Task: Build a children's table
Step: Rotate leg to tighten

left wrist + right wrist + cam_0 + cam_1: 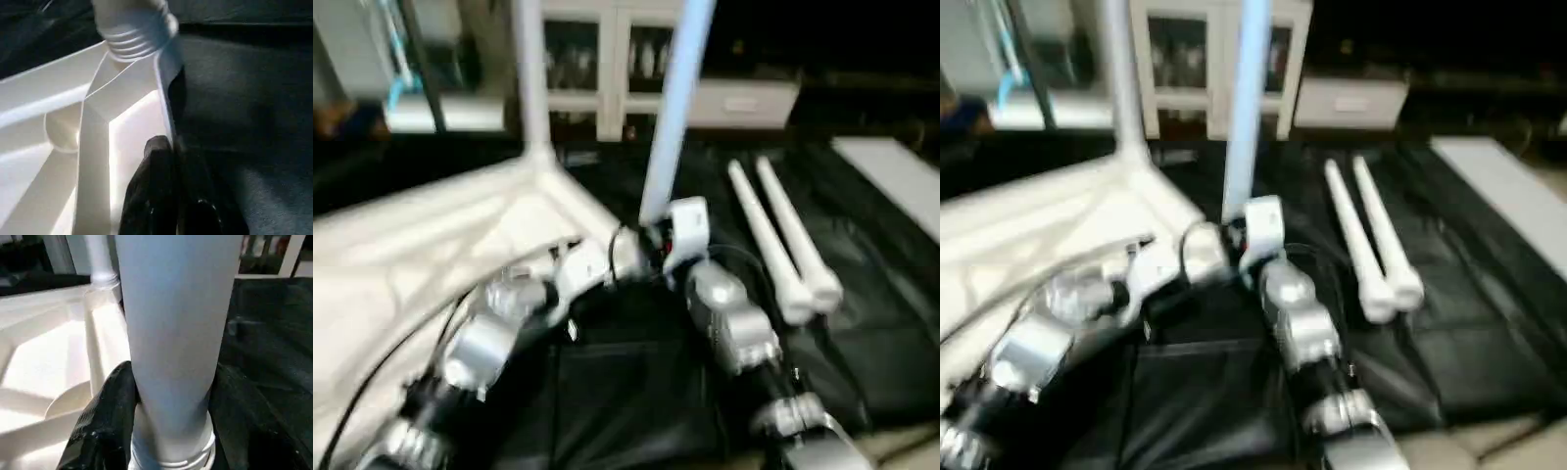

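The children's table top (421,235) lies upside down on the left, its ribs facing up. One white leg (530,78) stands screwed into its far corner. A second leg (674,108) stands upright at the near right corner, its threaded end (132,34) at the socket. My right gripper (168,382) is shut on this leg low down, one black finger (105,421) on each side. My left gripper (176,196) is shut on the table top's rim (164,88) just beside that corner. Two more legs (783,240) lie side by side on the mat to the right.
A black mat (636,392) covers the floor under my arms. A white glass-door cabinet (607,59) stands at the back. A white flat board (901,176) lies at the far right. Cables run along my left forearm (480,343).
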